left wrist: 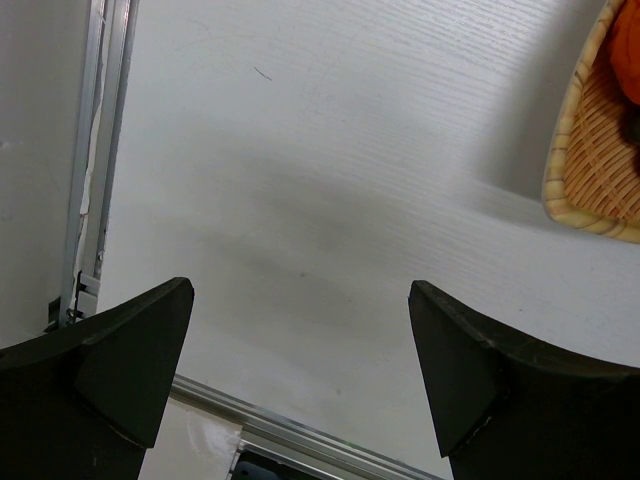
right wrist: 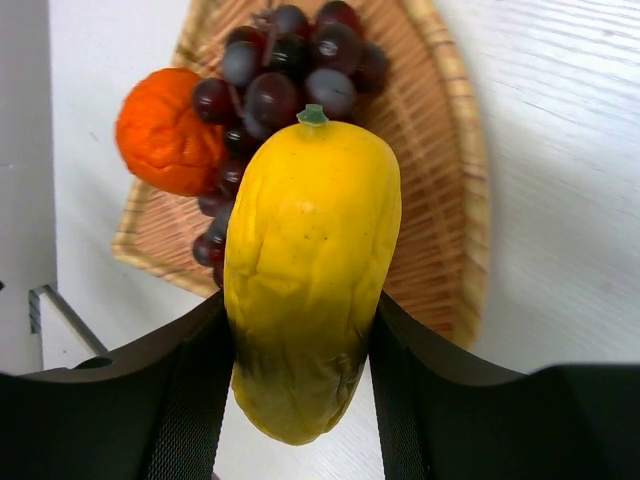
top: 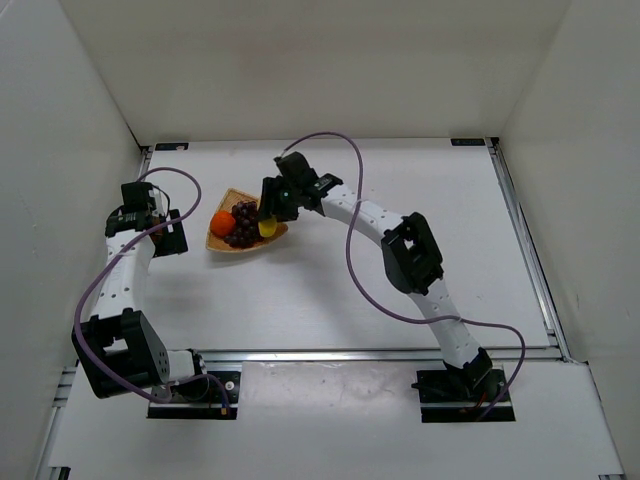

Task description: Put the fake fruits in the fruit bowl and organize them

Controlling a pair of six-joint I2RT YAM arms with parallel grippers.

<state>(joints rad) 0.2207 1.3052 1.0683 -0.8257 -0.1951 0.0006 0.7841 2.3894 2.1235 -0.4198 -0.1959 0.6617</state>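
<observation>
White tabletop (top: pixel 330 290) with a faint wood grain, white enclosure panels (top: pixel 320 60) rising at the far, left and right sides, aluminium rail (top: pixel 530 260) running near-to-far along the right edge, second rail (top: pixel 380 353) crossing the near side, small black brackets (top: pixel 171 146) at both far corners

No text, label, brand mark, number or sign that I can read in any of my three views.
</observation>
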